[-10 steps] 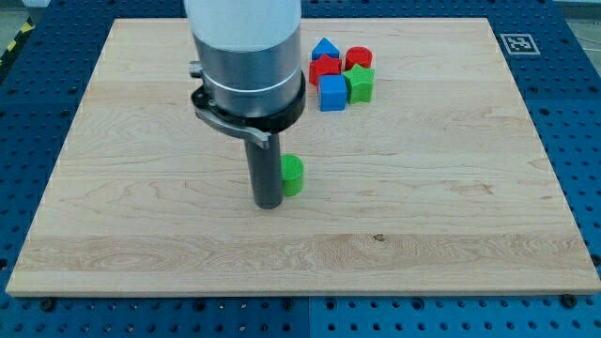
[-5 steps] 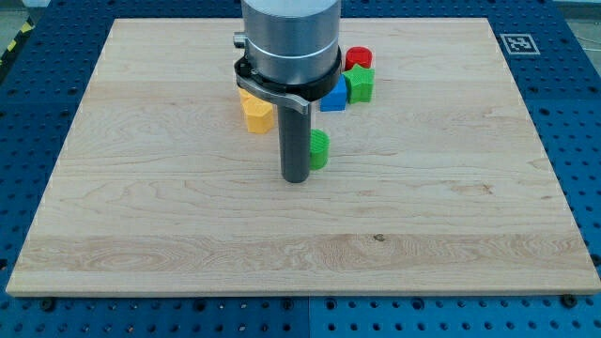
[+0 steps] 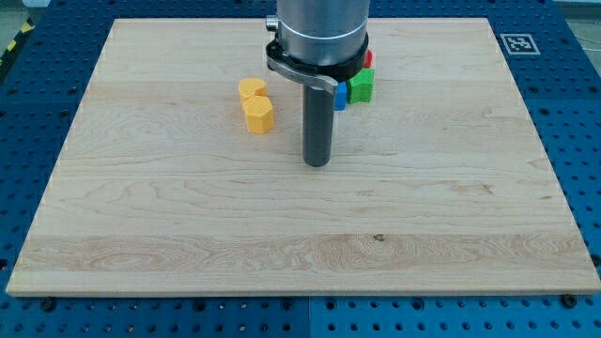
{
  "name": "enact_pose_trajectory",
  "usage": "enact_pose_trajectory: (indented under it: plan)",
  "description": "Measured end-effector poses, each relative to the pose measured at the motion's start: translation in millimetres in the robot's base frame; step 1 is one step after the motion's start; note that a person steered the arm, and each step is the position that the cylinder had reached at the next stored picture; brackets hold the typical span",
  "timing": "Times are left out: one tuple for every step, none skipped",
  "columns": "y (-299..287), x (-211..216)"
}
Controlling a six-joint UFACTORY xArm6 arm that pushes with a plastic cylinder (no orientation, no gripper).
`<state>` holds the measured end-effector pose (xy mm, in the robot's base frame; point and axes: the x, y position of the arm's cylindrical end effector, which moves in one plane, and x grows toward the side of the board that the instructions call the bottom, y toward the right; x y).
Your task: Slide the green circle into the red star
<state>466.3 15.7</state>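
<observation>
My tip (image 3: 317,162) rests on the wooden board (image 3: 451,188), a little above its middle. The green circle does not show in the camera view; the rod stands where it was last seen. The red star is hidden behind the arm's body. Just right of the arm, a green star (image 3: 361,86) shows, with a sliver of a blue block (image 3: 339,99) and a sliver of a red block (image 3: 369,58). The tip is below and left of this cluster.
Two yellow blocks stand touching to the left of the rod, one (image 3: 251,90) above the other (image 3: 258,114). A black-and-white marker (image 3: 518,43) sits at the board's top right corner.
The arm has moved right and toward the view's top. The green circle went along on the rod's right side and is now out of sight. The yellow blocks have come into view.
</observation>
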Motion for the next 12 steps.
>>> enact_pose_trajectory:
  plan:
    - [7, -7]
    - [6, -22]
    - [5, -43]
    - [-2, -43]
    - [-9, -48]
    - [-10, -60]
    - [-11, -68]
    - [-13, -80]
    - [-13, -87]
    - [-13, -89]
    - [-13, -65]
    - [-12, -33]
